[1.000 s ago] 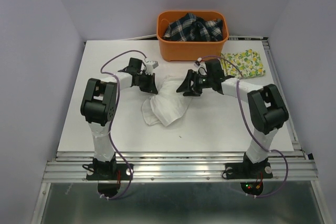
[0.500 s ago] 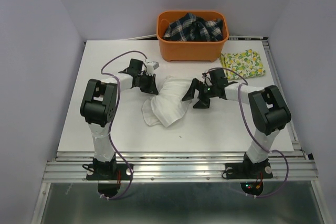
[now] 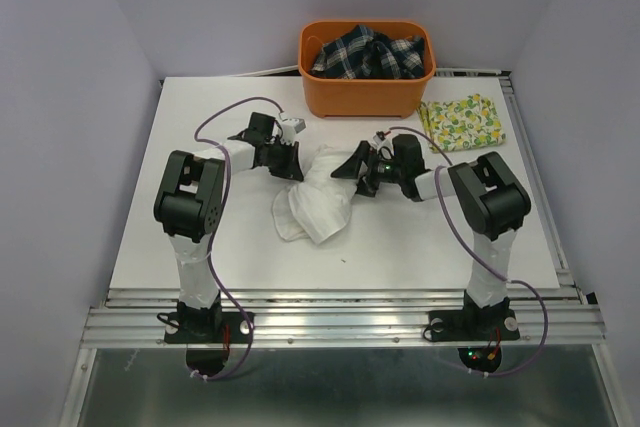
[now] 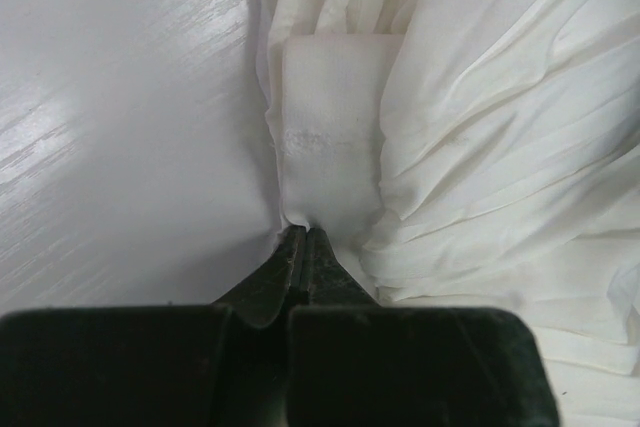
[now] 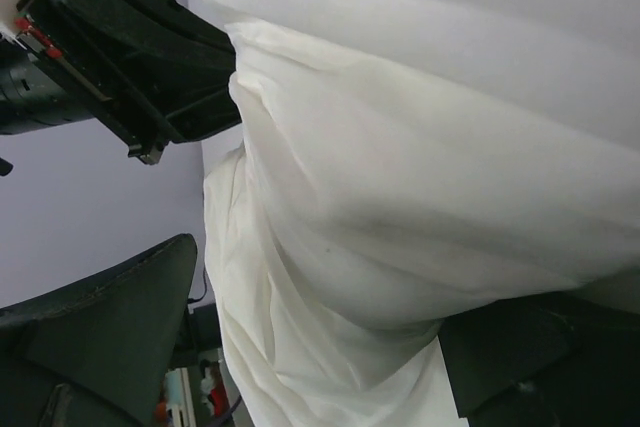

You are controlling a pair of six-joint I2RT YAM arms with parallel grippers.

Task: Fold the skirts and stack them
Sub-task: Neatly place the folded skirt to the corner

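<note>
Centrally, the white skirt [image 3: 318,209] lies on a white table [image 3: 200,247] between lavender walls [image 3: 60,97].

The basket [image 3: 362,97] stands at the middle of the table's [image 3: 400,247] rear edge with a cloth [image 3: 366,52] in it, and the printed skirt [image 3: 466,121] lies just right of it, near the rear right corner. The plain skirt [image 3: 318,202] lies at the table's middle, in front of the basket and well apart from the printed skirt. The left gripper [image 3: 290,169] touches its rear left edge, and the right gripper [image 3: 352,169] sits at its rear right side, with cloth between its fingers.
</note>
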